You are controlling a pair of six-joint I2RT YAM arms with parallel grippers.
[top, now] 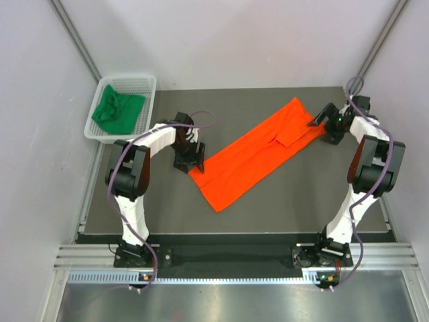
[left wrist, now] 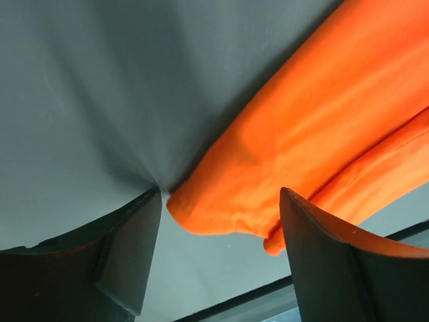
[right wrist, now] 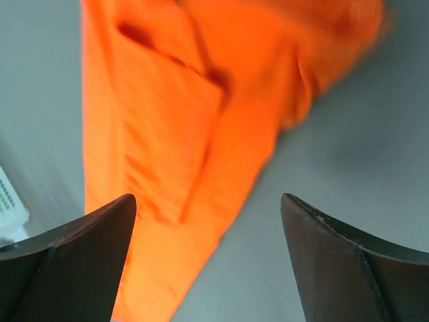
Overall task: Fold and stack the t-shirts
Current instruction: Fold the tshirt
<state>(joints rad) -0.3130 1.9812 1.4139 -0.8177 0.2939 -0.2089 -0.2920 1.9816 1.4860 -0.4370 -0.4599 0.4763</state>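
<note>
Top external alone shows green t-shirt (top: 117,109) — left gripper (left wrist: 221,192), right gripper (right wrist: 208,197) gape empty by orange t-shirt (top: 258,154).

The orange shirt (top: 258,154) is lying as a long diagonal strip on the table (top: 167,208); the left gripper (top: 192,164) is standing at its near end; the right gripper (top: 320,126) is standing at its far end. The green shirt (top: 117,111) is lying crumpled in the basket (top: 127,80).

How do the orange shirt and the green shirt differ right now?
The orange t-shirt lies flat as a long strip on the table; the green t-shirt sits crumpled in the white basket. The orange one spans the table's middle; the green one lies far left. Both are plain cloth.
</note>
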